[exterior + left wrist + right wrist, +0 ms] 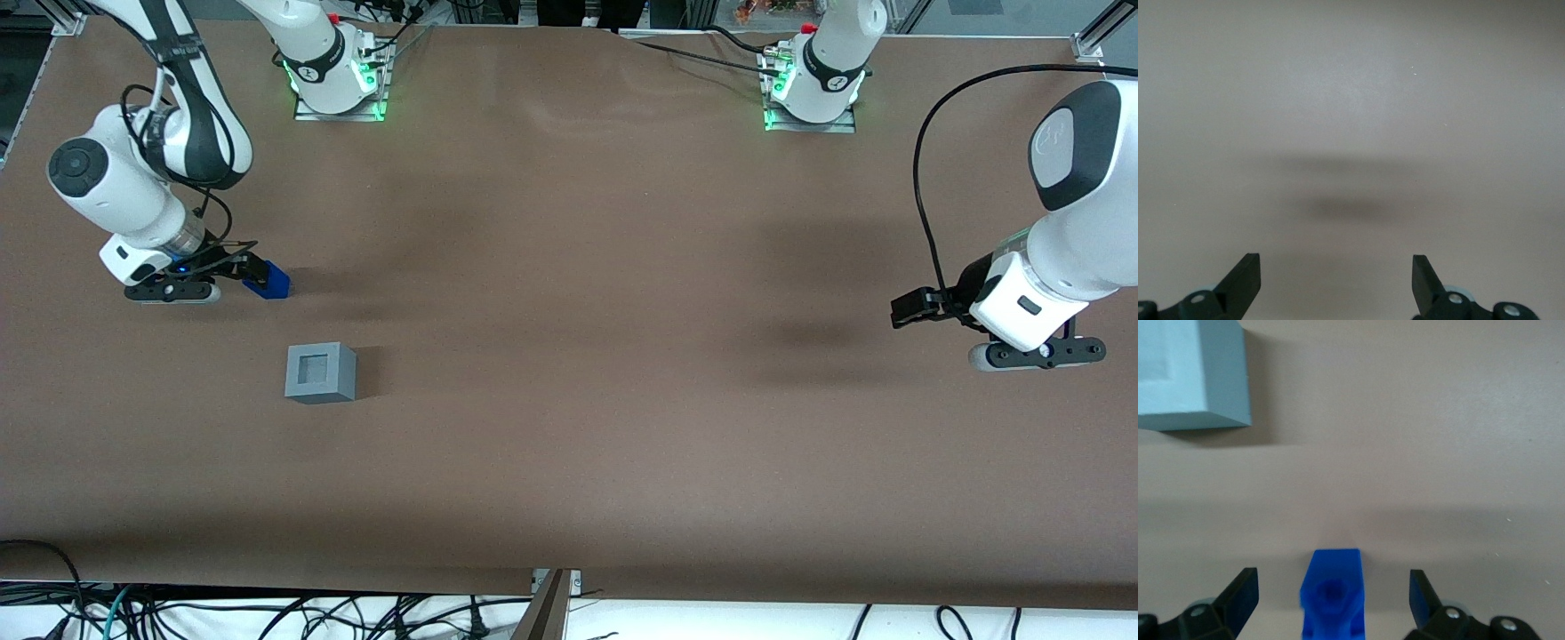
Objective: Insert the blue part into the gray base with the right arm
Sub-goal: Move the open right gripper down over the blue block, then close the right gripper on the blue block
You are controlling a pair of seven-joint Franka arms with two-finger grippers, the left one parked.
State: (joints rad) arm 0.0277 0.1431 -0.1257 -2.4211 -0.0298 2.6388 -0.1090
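Nearest the front camera, the gray base (321,372) sits on the table (622,400). At its eleven o'clock, the gripper (252,269) is above the blue part (269,281), fingers (1241,593) spread, not touching it.

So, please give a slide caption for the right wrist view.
Open black two-finger hand above the small bright blue plastic block, light gray plastic cube apart on brown table.

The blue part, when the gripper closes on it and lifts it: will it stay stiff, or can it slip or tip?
The blue part looks like rigid moulded plastic, so it probably will not bend. Its flat sides sit below the open fingers of the gripper, which favours a square hold, though smooth plastic may slip. It seems small beside the gray base, so likely light.
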